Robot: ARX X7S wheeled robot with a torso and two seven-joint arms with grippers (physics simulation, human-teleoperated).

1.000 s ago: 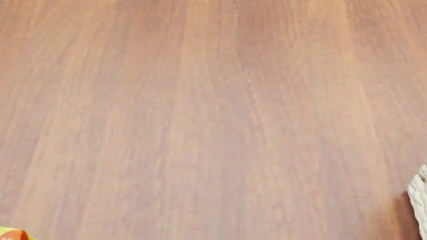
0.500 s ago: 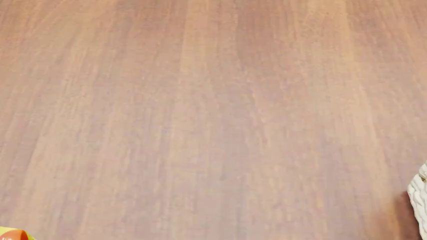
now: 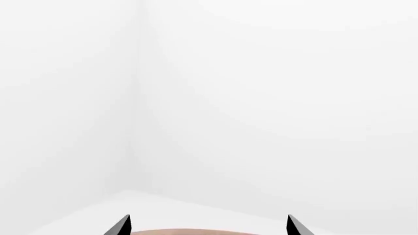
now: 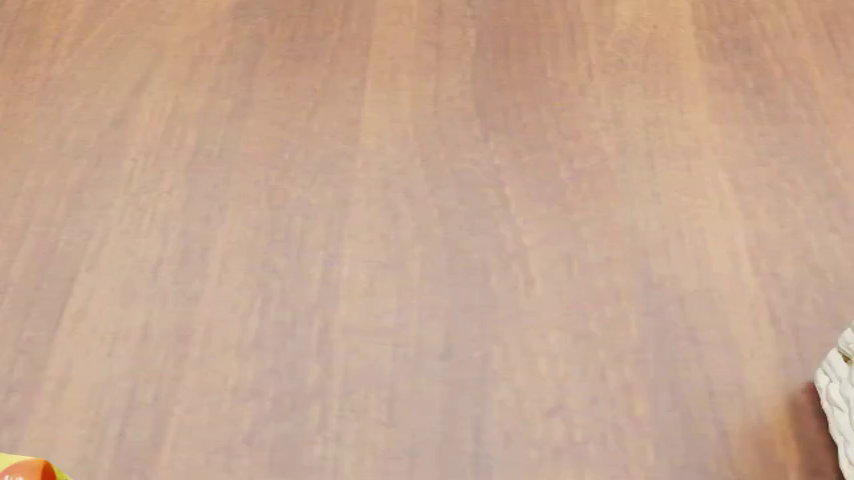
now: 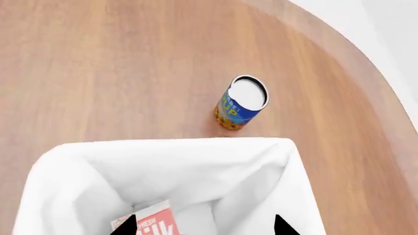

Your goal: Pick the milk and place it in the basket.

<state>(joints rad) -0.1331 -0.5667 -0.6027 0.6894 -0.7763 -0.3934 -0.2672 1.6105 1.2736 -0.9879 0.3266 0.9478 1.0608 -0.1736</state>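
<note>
Head view unchanged since before; milk (image 5: pixel 149 221) inside basket (image 5: pixel 78 161), under spread, empty right gripper (image 5: pixel 203 226); left gripper (image 3: pixel 207 226) likewise spread.

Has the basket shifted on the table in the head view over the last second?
No. The basket edge sits at the same spot against the table wood grain, as does the yellow carton corner.

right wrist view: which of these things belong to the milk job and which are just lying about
Job:
- milk, red carton, down inside the basket
- basket, white cloth lining

Lying about:
- blue can, upright on the table beyond the basket
- yellow-orange carton corner, at the head view's edge
</note>
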